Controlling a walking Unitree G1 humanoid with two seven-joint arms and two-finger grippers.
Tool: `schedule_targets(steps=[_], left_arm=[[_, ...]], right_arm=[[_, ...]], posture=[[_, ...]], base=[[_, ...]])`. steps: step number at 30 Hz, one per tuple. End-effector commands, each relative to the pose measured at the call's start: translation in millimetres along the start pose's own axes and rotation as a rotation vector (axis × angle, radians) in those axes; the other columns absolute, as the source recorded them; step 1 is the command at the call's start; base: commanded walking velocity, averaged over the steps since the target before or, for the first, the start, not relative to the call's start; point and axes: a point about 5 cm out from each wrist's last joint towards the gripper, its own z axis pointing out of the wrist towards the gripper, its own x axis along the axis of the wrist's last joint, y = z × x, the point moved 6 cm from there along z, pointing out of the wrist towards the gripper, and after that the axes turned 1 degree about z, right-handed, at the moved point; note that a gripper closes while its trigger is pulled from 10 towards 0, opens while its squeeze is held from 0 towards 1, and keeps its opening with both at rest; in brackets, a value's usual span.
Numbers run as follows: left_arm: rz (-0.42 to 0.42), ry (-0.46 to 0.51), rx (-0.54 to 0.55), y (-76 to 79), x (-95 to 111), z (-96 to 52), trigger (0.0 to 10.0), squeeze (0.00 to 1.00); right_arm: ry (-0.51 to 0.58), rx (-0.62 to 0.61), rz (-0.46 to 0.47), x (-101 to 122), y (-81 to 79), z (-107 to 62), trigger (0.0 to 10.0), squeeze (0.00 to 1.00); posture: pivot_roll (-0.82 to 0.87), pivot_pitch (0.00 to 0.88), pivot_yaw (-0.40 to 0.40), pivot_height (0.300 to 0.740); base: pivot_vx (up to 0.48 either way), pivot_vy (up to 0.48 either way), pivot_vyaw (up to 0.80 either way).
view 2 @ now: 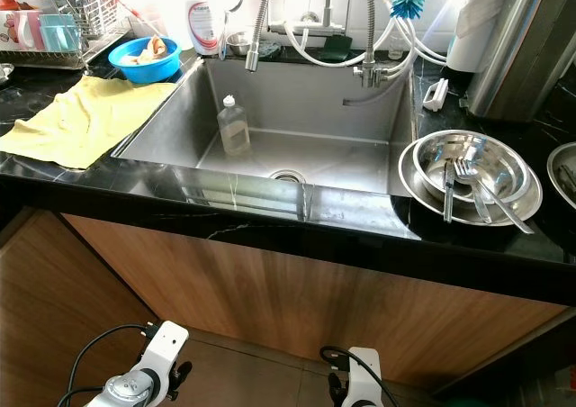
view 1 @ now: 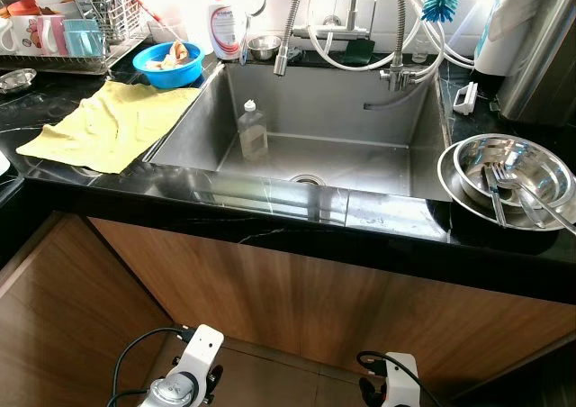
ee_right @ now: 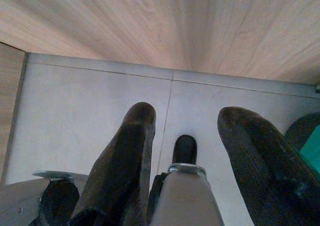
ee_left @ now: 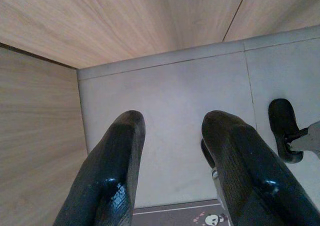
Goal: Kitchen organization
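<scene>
Both arms hang low in front of the wooden cabinet, well below the black tabletop (view 1: 270, 211). The left claw (ee_left: 170, 136) is pointed at the pale floor tiles, its two black fingers parted with nothing between them. The right claw (ee_right: 187, 131) is likewise spread and empty, aimed at the floor beside the cabinet front.

Everything to be tidied lies above and ahead of both claws. A clear bottle (view 1: 253, 131) stands upright inside the sink (view 1: 360, 155), its long axis vertical, nearer the left claw. A yellow cloth (view 1: 106, 123) is spread flat on the tabletop to the left of the sink, with a blue bowl (view 1: 167, 64) just behind it. On the side of the right claw, steel bowls (view 1: 513, 175) are stacked on the tabletop, and a fork (view 1: 499, 180) and other cutlery are laid inside them, handles pointing toward the robot.

It is judged that no step has been started and that either arm has to be raised over the tabletop edge first: the left for the bottle or cloth, the right for the bowls.
</scene>
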Motion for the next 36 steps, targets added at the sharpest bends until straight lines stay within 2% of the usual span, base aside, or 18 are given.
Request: schedule_targets(steps=[1,6,11,36], left_arm=[[0.005,0.002,0.002,-3.3,-0.3,-0.7,10.0,0.00],[0.016,0.006,-0.003,-2.6,0.8,-0.5,10.0,0.00],[0.023,0.005,-0.002,-2.3,0.5,-0.5,10.0,0.00],[0.003,-0.010,0.008,-4.6,-4.2,-1.4,10.0,0.00]], right_arm=[[-0.004,0.004,0.001,-1.0,-1.9,0.1,10.0,0.00],[-0.005,0.003,-0.001,-1.3,-1.2,0.0,10.0,0.00],[-0.006,0.002,-0.003,-1.3,-0.7,0.0,10.0,0.00],[-0.004,0.000,-0.007,-0.6,1.1,-0.2,10.0,0.00]], posture=[[-0.06,0.000,0.053,0.740],[-0.06,0.000,0.051,0.740],[-0.06,0.000,0.050,0.740],[-0.07,0.000,0.044,0.740]], base=[[0.000,0.000,0.00],[0.000,0.000,0.00],[0.000,-0.480,0.00],[0.000,0.000,0.00]])
